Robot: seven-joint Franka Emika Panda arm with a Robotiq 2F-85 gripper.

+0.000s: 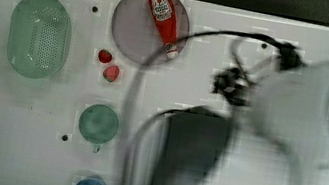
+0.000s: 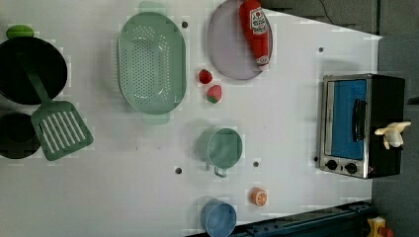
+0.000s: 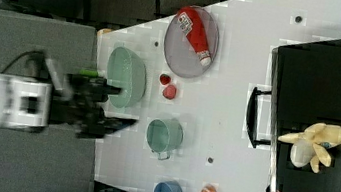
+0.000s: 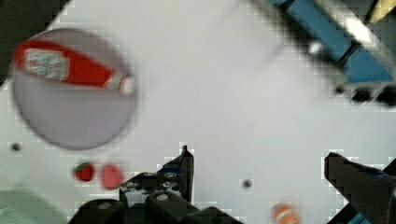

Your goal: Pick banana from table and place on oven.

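Banana (image 3: 313,144) is pale yellow, peel splayed open in several strips, lying on the black top of the oven (image 3: 333,73). In the left view the banana (image 2: 393,134) sits at the oven's (image 2: 346,123) far right edge, past the blue glass door and black knobs.

On the table (image 2: 286,98): grey plate (image 2: 225,47) with a red ketchup bottle (image 2: 256,29) lying on it, green perforated colander (image 2: 150,61), two strawberries (image 2: 210,85) beside it, green cup (image 2: 223,148), blue cup (image 2: 217,218), orange slice (image 2: 259,196). Black pan (image 2: 29,69) and green slotted spatula (image 2: 57,128) at the left view's left.

My gripper (image 3: 119,106) has its fingers wide apart with nothing between them. In the right view it hangs at the table's left edge, by the colander (image 3: 125,77) and green cup (image 3: 164,135). The banana is well apart from it, across the table at the right view's right. Green cup and oven handle (image 3: 252,116) lie between. Wrist view shows my two fingertips (image 4: 187,161) over bare table, with plate (image 4: 70,116), strawberries (image 4: 98,173) and orange slice (image 4: 286,213) nearby.
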